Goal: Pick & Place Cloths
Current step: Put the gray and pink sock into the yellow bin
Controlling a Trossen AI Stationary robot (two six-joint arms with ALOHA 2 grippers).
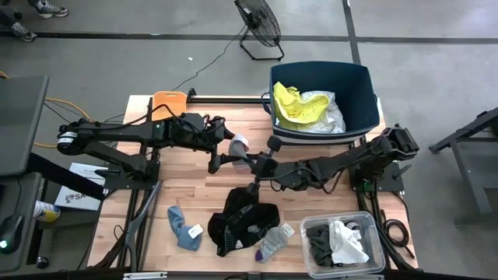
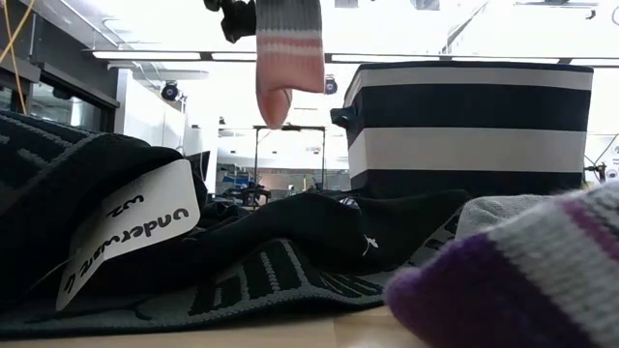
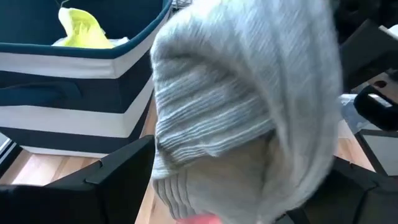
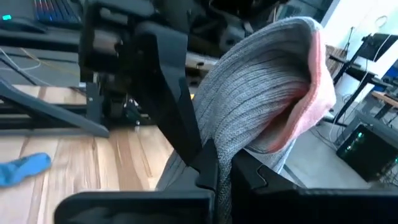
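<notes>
— While you look along the tabletop, what lies nearest?
— A purple-toed striped sock (image 2: 522, 271), then a black garment (image 2: 290, 251) with a white "underwear" tag (image 2: 126, 237). Above them hangs the grey sock with pink ends (image 2: 287, 53), clear of the table, with the navy-and-white striped tub (image 2: 469, 121) behind.

— Who has that sock?
— The right gripper (image 1: 250, 163). Its jaws are shut tight on the grey knit; in the right wrist view the sock (image 4: 261, 106) rises straight out of the pinch between the two dark fingers (image 4: 208, 165), its pink end folded over the top.

— And the left gripper (image 1: 224, 152)?
— Jaws spread wide, standing either side of the same sock (image 3: 249, 112), which fills the gap between its fingers (image 3: 118, 180). Whether they touch the knit, I cannot tell.

— Where is this on the table?
— From above, mid-table, both grippers meeting at the sock (image 1: 239, 148), just in front of the tub (image 1: 362, 85), which holds a neon yellow cloth (image 1: 296, 105) and a white one (image 1: 331, 117).

— Anything else?
— Toward the front edge, a blue-grey sock (image 1: 180, 225) and a clear bin (image 1: 377, 268) of dark and white cloths; an orange tray (image 1: 167, 103) sits at the far edge.
</notes>
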